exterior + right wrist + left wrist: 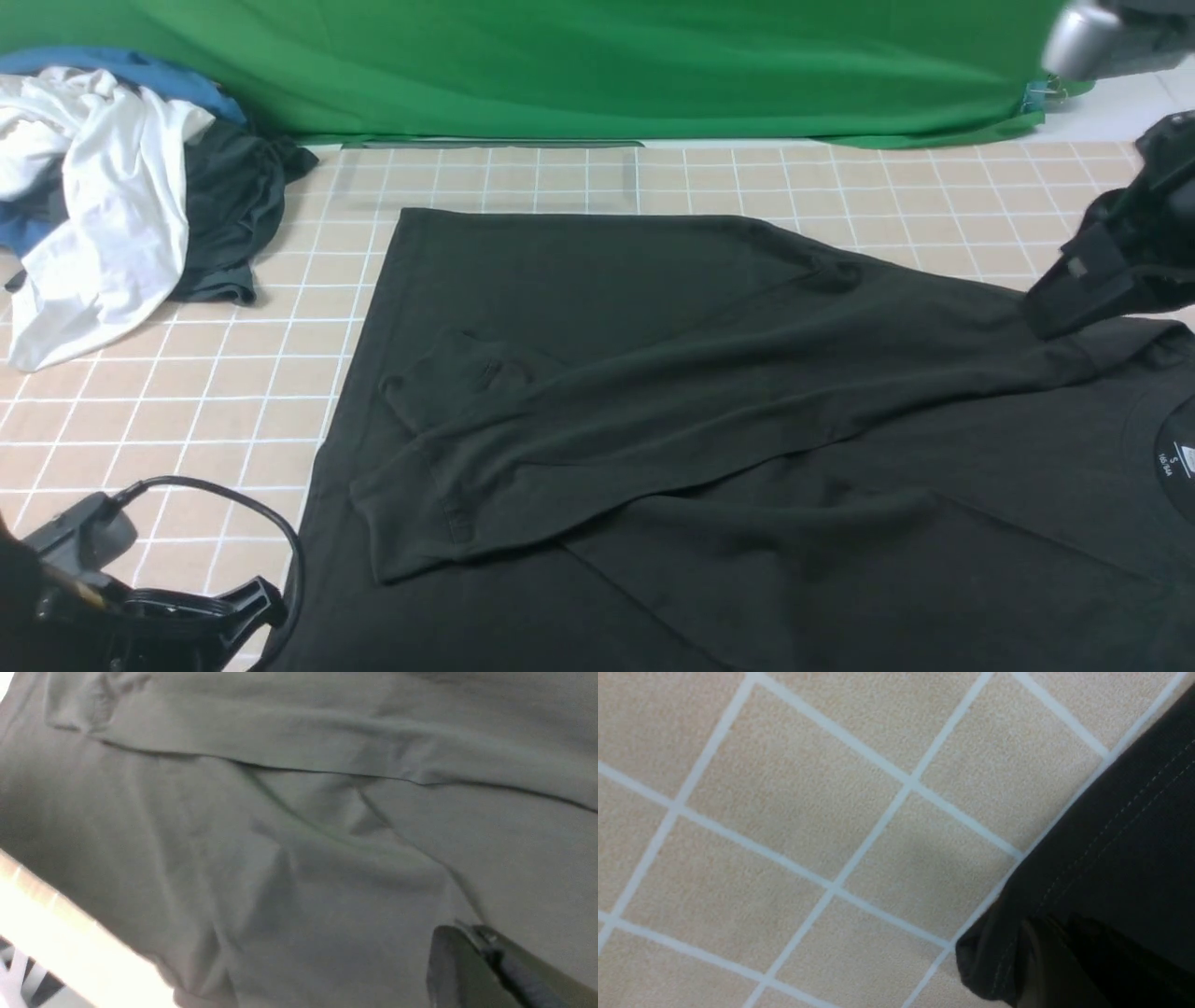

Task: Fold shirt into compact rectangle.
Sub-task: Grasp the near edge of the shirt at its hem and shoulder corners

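The black shirt (653,448) spreads over the tiled worktop (229,411); the left jaws (1064,924), around seven o'clock, pinch its stitched edge; the right jaws (476,933), toward two o'clock, are clenched.

Shirt's (607,448) near and right portions beyond front view's edges.

The large long-sleeved cotton shirt (653,401) is black; the tabletop (224,373) is beige, crossed by a white grid. At its far left corner, the crumpled cloth garment (117,205) is white.
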### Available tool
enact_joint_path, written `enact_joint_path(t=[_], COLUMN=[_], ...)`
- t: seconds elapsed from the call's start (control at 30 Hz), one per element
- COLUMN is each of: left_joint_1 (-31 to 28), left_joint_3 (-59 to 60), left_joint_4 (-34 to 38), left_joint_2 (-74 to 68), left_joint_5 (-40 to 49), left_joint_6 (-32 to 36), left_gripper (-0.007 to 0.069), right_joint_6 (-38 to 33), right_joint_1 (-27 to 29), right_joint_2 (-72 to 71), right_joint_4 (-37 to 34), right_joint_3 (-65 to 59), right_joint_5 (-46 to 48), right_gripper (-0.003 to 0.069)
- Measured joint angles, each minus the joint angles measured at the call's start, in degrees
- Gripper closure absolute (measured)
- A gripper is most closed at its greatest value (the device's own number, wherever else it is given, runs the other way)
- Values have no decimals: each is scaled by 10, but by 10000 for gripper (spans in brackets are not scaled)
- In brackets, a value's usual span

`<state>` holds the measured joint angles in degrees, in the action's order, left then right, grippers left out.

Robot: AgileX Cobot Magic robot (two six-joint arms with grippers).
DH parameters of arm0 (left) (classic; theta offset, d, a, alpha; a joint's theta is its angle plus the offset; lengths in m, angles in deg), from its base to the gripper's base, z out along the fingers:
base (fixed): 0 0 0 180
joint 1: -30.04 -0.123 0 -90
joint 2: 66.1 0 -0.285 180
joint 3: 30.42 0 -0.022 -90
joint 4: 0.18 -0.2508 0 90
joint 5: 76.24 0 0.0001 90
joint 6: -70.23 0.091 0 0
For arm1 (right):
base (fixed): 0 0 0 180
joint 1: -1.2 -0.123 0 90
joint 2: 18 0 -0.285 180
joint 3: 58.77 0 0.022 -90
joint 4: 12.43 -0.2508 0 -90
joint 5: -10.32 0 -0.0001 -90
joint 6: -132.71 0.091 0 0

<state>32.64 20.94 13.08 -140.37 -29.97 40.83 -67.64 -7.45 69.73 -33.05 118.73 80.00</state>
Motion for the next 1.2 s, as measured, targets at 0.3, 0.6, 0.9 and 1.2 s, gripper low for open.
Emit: enact_joint_path(t=[0.3,0.6,0.9,1.2], left_joint_1=[-2,-3,-3,-3], left_joint_3=[-1,-6,-8,-59], left_joint_4=[-2,-5,-12,-29], left_joint_2=[-49,-94,-101,-81], left_joint_5=[-1,-1,1,79], left_joint_6=[1,0,15,38], left_gripper=[235,128,536,610], right_joint_6=[-9,-9,-9,25], right_joint_1=[-126,-174,-174,-174], right_joint_2=[0,0,0,0], right_joint_4=[-3,-6,-6,64], right_joint_3=[-2,-2,-2,-2], right_joint_5=[-36,-72,-79,-51], right_gripper=[622,622,622,622])
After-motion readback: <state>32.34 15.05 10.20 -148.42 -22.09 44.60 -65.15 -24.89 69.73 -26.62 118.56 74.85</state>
